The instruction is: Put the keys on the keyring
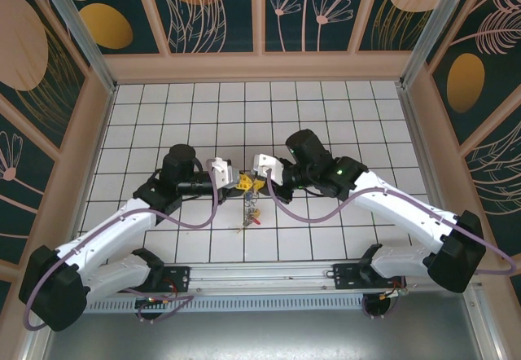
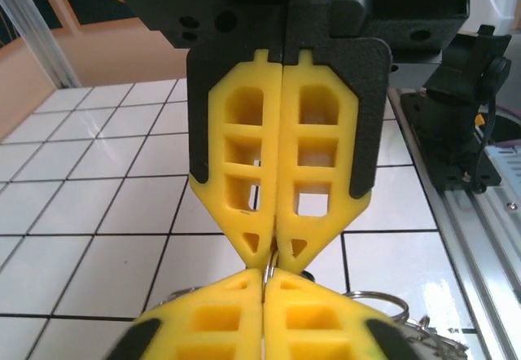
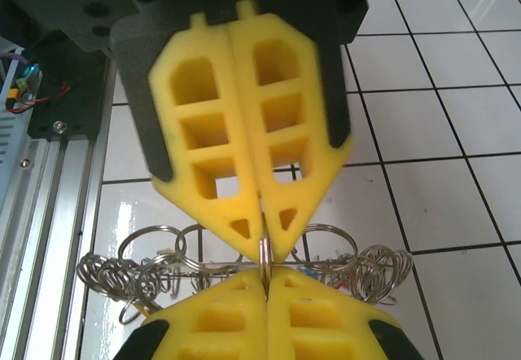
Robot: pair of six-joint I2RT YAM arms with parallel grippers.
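Note:
The keyring [image 2: 271, 261] is a thin silver ring seen edge-on, pinched from both sides. My left gripper [image 2: 265, 274] and right gripper [image 3: 266, 277] meet tip to tip over the middle of the white tiled floor, each shut on that keyring [image 3: 264, 254]. From above, the left gripper [image 1: 242, 183] and right gripper [image 1: 257, 184] face each other. Just nearer than them lies or hangs a bunch of keys [image 1: 250, 215] with red and yellow bits; I cannot tell which. A tangle of silver rings and coils [image 3: 163, 254] spreads behind the pinched ring.
An aluminium rail [image 1: 269, 277] runs along the near edge, with both arm bases on it. Patterned walls [image 1: 260, 18] enclose the tiled floor on three sides. The right arm's dark base [image 2: 468, 124] stands by the rail.

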